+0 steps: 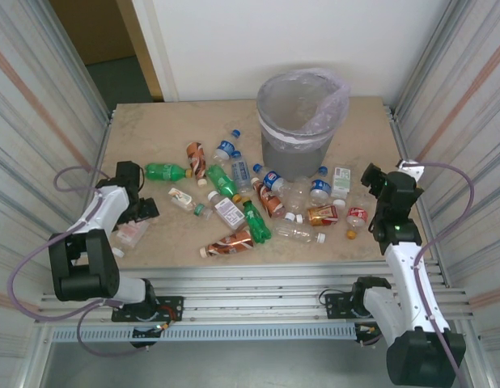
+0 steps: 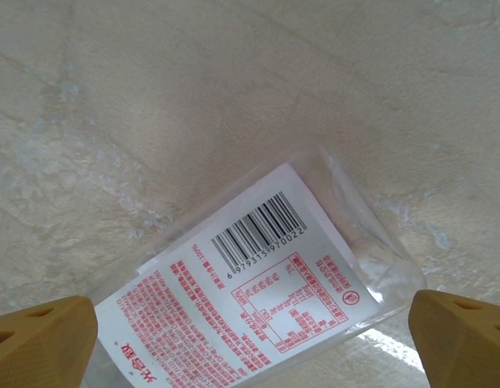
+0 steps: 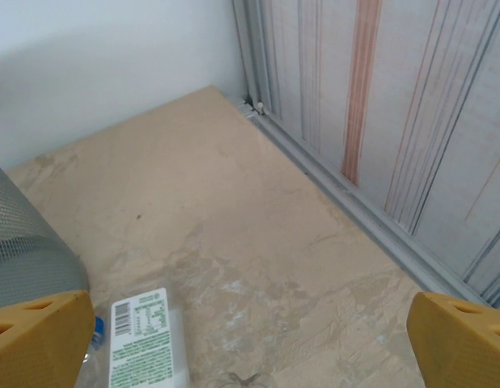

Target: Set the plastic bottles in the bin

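Beige, marbled counter (image 1: 185, 129) strewn with plastic bottles (image 1: 228, 212): clear, green, orange-brown-labelled, white- and blue-capped, all lying on their sides in a loose band across the middle, between the two arms. Translucent grey bin (image 1: 294, 158) with a clear bag liner (image 1: 331, 89), upright at the far side, right of centre; nearest bottles just beside its base.

Left pincer (image 1: 141, 210) low over the left part of the counter, spread wide open. From the left wrist: clear bottle (image 2: 258, 299) with a white label printed in red and a barcode, lying aslant on the counter between the yellow fingertips (image 2: 48, 331), apart from both.

Right pincer (image 1: 371, 179) raised near the right edge, beside the bottles there, likewise wide open. From the right wrist: grey bin wall at the left, green-and-white-labelled bottle (image 3: 145, 339) lying flat just beside it, close to the left fingertip; bare counter beyond, running to a corrugated wall (image 3: 379, 121) on the right.
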